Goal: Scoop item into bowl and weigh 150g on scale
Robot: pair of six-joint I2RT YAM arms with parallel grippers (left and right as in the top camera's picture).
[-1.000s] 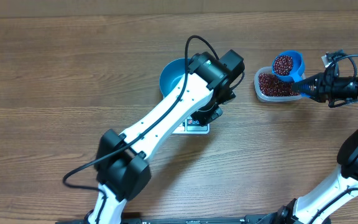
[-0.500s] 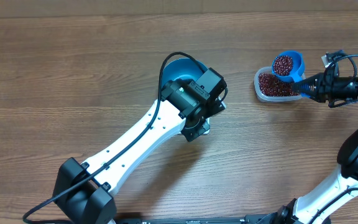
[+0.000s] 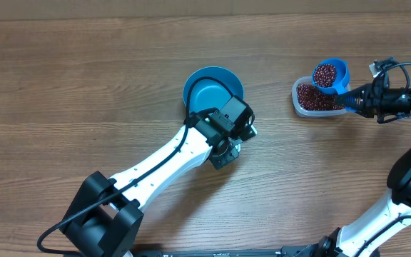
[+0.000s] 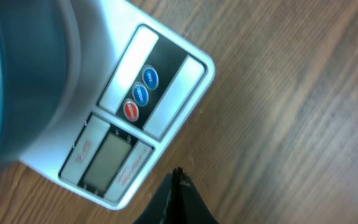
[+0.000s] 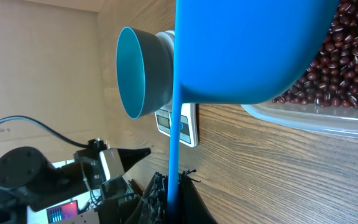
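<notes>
Gripping the handle of a blue scoop [image 3: 342, 72] full of beans [image 3: 325, 73], the right gripper [image 3: 354, 101] holds it over the clear tub [image 3: 296, 96] on the right. The left gripper [image 4: 176, 180], closed and empty, hovers by the near edge of the scale [image 4: 138, 118], which carries the bowl [image 3: 209, 87].

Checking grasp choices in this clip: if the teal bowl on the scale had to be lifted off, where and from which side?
Probably its far rim, pinched from above, one finger inside the wall. The bowl is round, deep and upright, covering the platform of the scale, so likely too wide to span; the shut left gripper crowds the near side.
</notes>
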